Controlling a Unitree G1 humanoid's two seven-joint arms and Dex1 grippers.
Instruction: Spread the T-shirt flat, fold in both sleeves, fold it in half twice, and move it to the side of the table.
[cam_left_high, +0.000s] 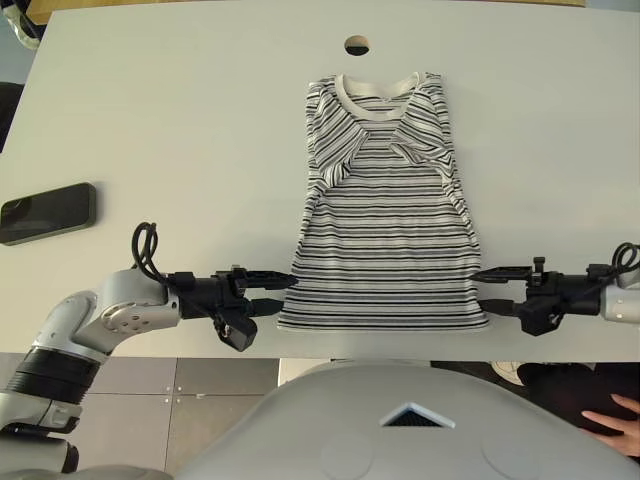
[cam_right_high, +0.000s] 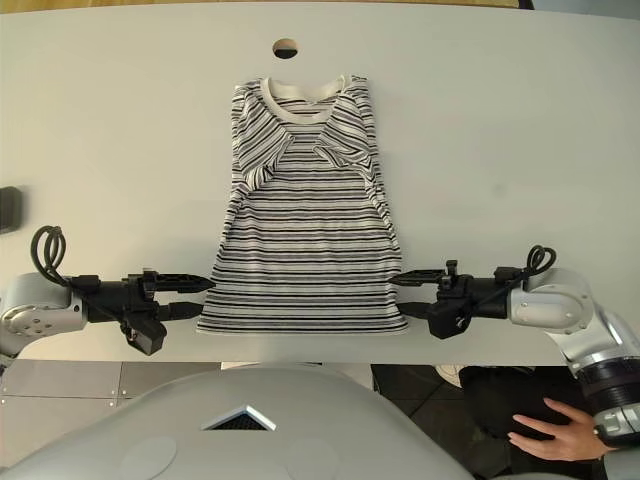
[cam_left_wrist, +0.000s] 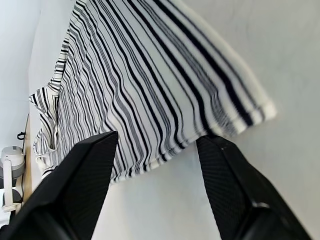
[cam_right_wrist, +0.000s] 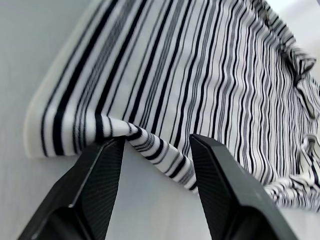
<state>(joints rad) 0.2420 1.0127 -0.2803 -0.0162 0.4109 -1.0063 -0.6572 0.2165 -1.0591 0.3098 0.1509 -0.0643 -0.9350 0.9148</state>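
We see the black-and-white striped cotton T-shirt (cam_left_high: 385, 230) lying flat on the white bench (cam_left_high: 180, 100), a little right of the middle. Its cream ribbed collar (cam_left_high: 378, 92) points to the far side and its hem (cam_left_high: 385, 318) lies close to the near edge. Both sleeves are already turned in over the chest, the left one (cam_left_high: 335, 165) and the right one (cam_left_high: 430, 155), so the shirt forms a narrow panel. We judge that the first fold in half is the step in hand.

The left jaws sit at the shirt's near left corner and the right jaws at its near right corner, level with each other and pointing inward. Both are partly open. In each wrist view the shirt's side edge, just above the hem, runs across the gap between the two black fingers, and nothing is clamped yet. We read this mirrored placement as preparation. Gripping both near corners together would let the hem be lifted evenly and carried toward the collar without skewing the stripes.

A small round hole (cam_left_high: 356, 45) in the bench lies just beyond the collar. A dark flat phone (cam_left_high: 47, 212) rests well apart at the left. The bare surface on either side of the shirt gives room to set the folded shirt aside later.
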